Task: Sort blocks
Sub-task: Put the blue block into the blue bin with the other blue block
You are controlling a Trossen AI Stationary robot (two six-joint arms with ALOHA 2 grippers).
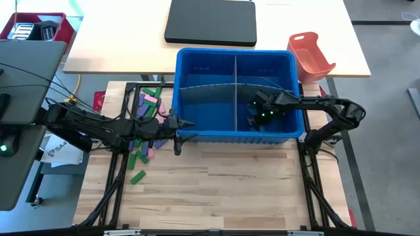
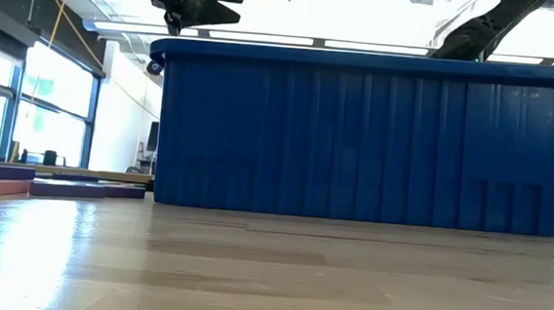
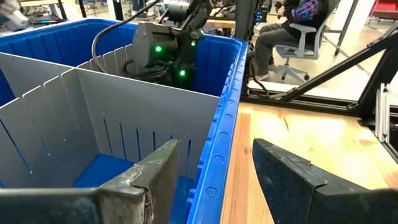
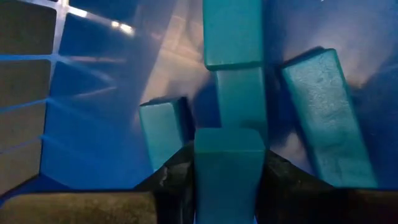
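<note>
Blocks (image 1: pixel 146 128) lie scattered on the wooden counter (image 1: pixel 216 190) just left of the big blue bin (image 1: pixel 235 95), a loose pile of green, pink and purple pieces, with one green piece (image 1: pixel 138 177) lying a little apart, nearer the counter's front edge. More of them are already down inside the bin: the right wrist view shows several teal-looking pieces (image 4: pixel 320 112) lying on the blue floor.

Right hand (image 4: pixel 227 171) is reaching down into the bin's right front compartment, close beside the grey divider (image 1: pixel 235 92), and its two dark fingers are clamped on a block (image 4: pixel 227 168), gripping it on both sides just above the ones lying there.

Left hand (image 3: pixel 214 171) hovers at the bin's front left corner, right over the rim. Its fingers stand apart with nothing between them, one over the inside of the bin and one over the counter outside. Past them, the left wrist view takes in the grey slotted divider walls and the other arm's green lights deeper in the bin.

From counter height, the low view shows the bin's ribbed front wall filling the middle, with flat purple and pink pieces (image 2: pixel 2 177) resting on the counter off to its left.

Behind the bin, on a paler table, sit a black pad (image 1: pixel 210 22) and an orange-red tray (image 1: pixel 310 56).
</note>
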